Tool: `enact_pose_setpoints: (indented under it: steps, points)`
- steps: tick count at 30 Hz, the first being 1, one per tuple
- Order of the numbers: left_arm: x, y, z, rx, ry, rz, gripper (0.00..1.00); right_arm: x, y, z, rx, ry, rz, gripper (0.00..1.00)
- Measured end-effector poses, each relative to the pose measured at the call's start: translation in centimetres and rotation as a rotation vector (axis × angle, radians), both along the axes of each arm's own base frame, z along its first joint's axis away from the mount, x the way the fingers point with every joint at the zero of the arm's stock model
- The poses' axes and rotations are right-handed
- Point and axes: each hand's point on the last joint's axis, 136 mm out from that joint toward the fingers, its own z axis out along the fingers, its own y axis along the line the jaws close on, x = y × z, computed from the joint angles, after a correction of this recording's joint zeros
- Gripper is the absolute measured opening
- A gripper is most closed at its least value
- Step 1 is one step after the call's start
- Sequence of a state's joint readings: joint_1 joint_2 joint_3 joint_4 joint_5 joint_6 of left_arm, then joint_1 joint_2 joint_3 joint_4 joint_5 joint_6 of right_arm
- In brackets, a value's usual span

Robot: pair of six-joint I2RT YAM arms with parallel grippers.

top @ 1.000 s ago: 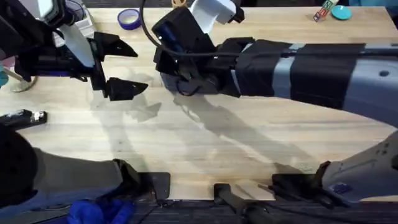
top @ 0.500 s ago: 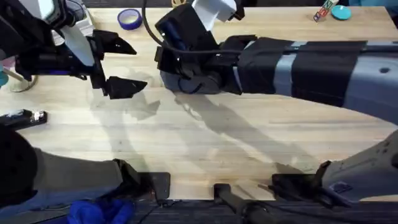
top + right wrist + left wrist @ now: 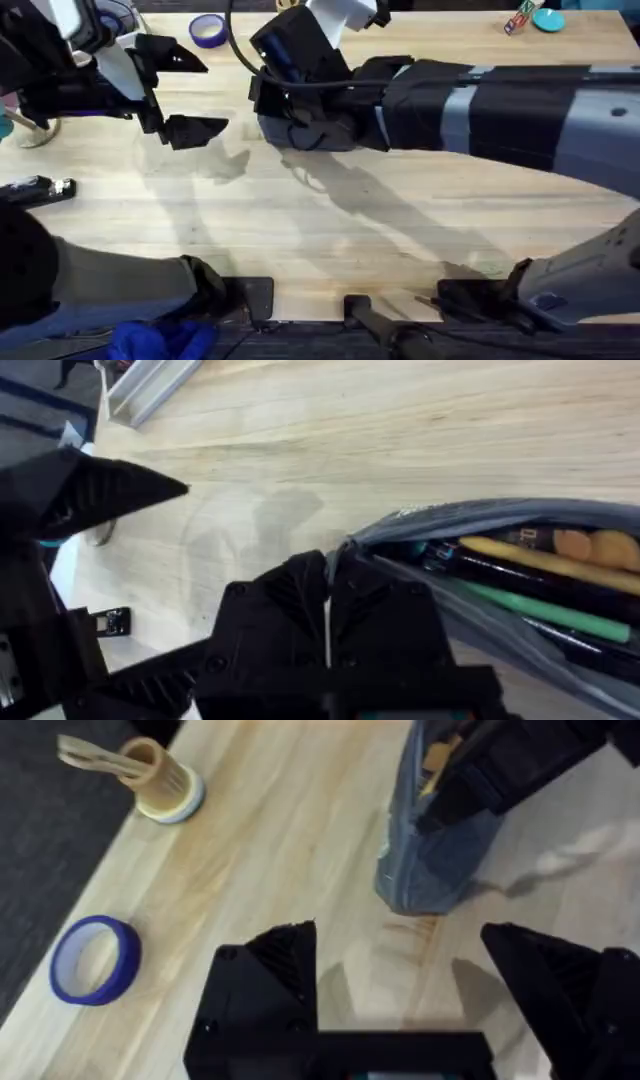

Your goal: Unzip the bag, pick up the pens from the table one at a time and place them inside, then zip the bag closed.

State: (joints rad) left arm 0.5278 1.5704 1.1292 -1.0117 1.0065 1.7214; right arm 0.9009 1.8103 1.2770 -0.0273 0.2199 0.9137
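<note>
Counter [image 3: 330,230]: pale planks. Right arm reaches across the middle; right gripper [image 3: 328,622] fingers clenched on the bag's [image 3: 520,575] edge at the open zip. Bag sits on the counter's far side, yellow pen [image 3: 540,560] and green pen [image 3: 545,612] inside. Left gripper [image 3: 185,95] w/ fingers released, near the bag, holding nothing. Blue tape roll [image 3: 95,960] beside it.

- A dark floor [image 3: 60,830] lay past the tabletop's edge, toward 9 o'clock in the left wrist view;
- a blue tape roll [image 3: 207,31] sat at 11 o'clock overhead;
- a teal object [image 3: 548,19] sat at 1 o'clock;
- soft shadows crossed the pale planks.
</note>
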Motion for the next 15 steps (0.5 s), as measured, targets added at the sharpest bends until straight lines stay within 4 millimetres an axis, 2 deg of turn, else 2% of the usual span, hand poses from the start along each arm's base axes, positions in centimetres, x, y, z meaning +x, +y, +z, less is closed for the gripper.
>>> enact_pose_setpoints:
  steps: [3, 8, 15]
  points:
    - [0.7, 0.5, -0.3, -0.047, -0.008, 0.013, 0.993, 0.2, -0.2, 0.0, -0.001, -0.001, -0.002, 0.032]
    - [1.9, 1.3, -2.1, -0.158, 0.007, 0.03, 0.993, 0.5, -0.4, 0.0, 0.0, 0.001, -0.008, 0.031]
    - [3.3, 1.3, -3.4, -0.306, -0.018, 0.033, 0.992, 0.5, -0.4, 0.0, -0.001, 0.001, -0.006, 0.031]
